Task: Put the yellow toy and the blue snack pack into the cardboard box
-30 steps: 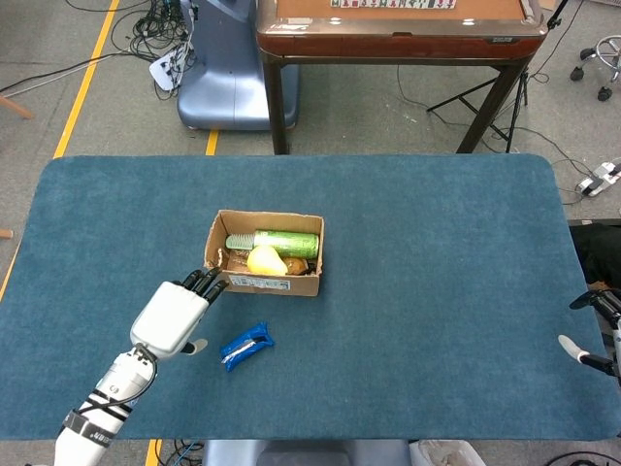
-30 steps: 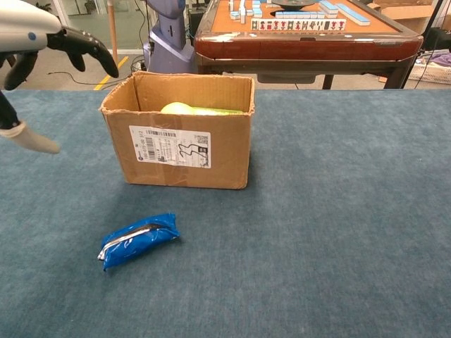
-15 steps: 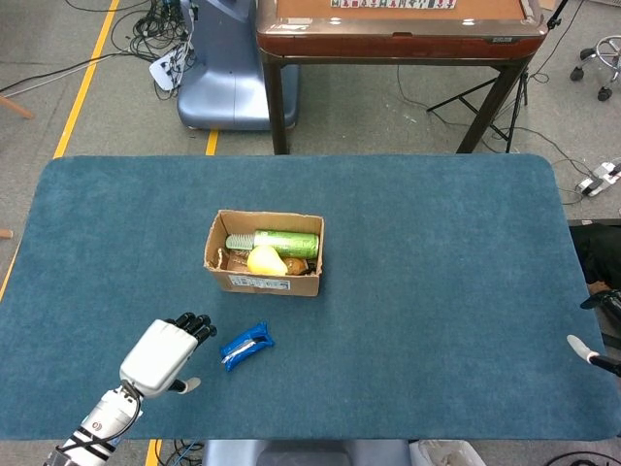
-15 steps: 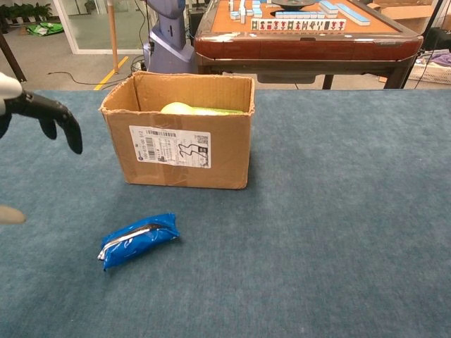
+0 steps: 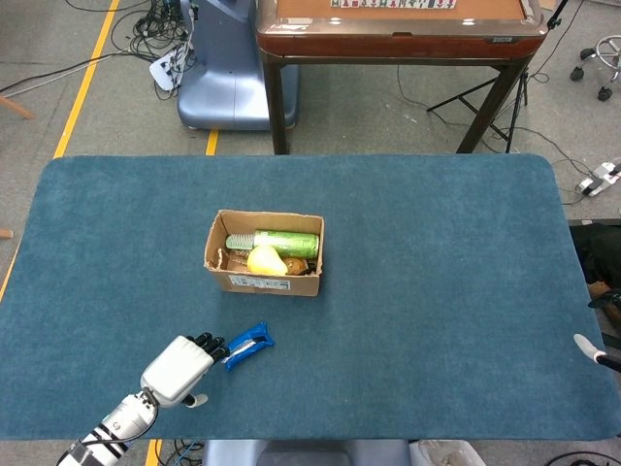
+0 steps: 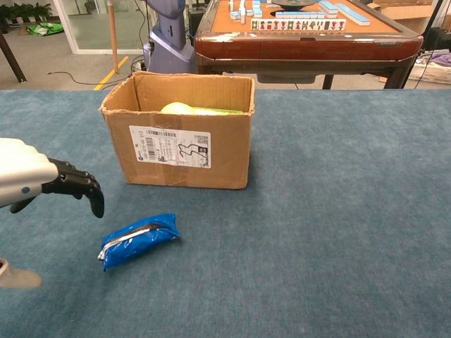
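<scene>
A blue-carpeted table (image 5: 437,291) stands before a wooden mahjong table (image 5: 398,24). Left of centre sits the open box (image 6: 180,148), with the yellow toy (image 5: 265,260) inside beside a green can (image 5: 286,243). The snack pack (image 6: 137,239) lies near of the box. The left hand (image 6: 42,184) hovers just left of the pack, empty, fingers apart and drooping. Only a bit of the right hand (image 5: 604,335) shows at the right edge; its state cannot be told.

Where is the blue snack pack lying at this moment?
The blue snack pack lies on the table, in front of the cardboard box, toward the robot's left, with the left hand just beside it.
</scene>
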Available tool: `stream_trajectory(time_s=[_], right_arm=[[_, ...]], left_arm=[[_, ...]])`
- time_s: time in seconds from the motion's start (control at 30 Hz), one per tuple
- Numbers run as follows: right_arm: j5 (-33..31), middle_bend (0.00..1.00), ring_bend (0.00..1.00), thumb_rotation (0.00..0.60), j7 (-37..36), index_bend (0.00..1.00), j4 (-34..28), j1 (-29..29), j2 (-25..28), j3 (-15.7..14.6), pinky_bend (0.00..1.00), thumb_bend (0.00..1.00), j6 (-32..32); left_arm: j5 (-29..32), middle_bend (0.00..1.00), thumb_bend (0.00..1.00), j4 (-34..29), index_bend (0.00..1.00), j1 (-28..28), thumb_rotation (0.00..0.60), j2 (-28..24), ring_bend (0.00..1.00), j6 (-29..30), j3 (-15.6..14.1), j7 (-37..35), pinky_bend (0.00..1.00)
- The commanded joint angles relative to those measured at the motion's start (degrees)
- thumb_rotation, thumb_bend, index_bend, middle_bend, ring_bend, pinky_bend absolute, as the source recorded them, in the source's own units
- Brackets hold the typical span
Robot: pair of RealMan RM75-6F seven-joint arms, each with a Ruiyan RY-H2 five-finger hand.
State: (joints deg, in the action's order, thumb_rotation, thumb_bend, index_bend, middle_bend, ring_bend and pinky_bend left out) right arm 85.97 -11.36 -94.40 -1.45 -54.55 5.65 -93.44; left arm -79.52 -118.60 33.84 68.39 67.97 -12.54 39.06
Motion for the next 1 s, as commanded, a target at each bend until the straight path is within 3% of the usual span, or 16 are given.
stream_trajectory(time_s=[0.03, 0.1, 0.47, 1.0], right_arm=[[-0.2, 0.41, 0.3, 0.6, -0.2, 0.46, 0.0, -0.1, 0.1, 0.1, 0.48, 0.09, -0.1], [-0.4, 0.41, 0.3, 0.6, -0.3, 0.46, -0.1, -0.2, 0.1, 0.2, 0.48, 0.09, -0.2], [-1.2, 0.41, 0.3, 0.6, -1.5, 0.46, -0.1, -1.2, 0.6, 0.7, 0.48, 0.09, -1.2], [-1.6, 0.41, 0.3, 0.6, -5.5, 0.46, 0.5, -3.6, 1.4, 1.4, 0.48, 0.09, -4.8]], left_arm=[[1.9, 0.22, 0.06, 0.8, 0.15, -0.7, 0.6, 1.2, 0.26, -0.5, 1.3, -0.4, 0.58], [3.3, 0.22, 0.06, 1.2, 0.11, -0.9, 0.6, 2.0, 0.26, -0.8, 2.4, -0.5, 0.58], [15.8, 0.22, 0.06, 1.3, 0.14, -0.9, 0.6, 7.8, 0.27, -1.6, 7.8, 2.9, 0.56], [23.6, 0.22, 0.05, 6.5, 0.18, 1.5, 0.6, 16.0, 0.28, -0.4, 12.1, 7.7, 0.56]])
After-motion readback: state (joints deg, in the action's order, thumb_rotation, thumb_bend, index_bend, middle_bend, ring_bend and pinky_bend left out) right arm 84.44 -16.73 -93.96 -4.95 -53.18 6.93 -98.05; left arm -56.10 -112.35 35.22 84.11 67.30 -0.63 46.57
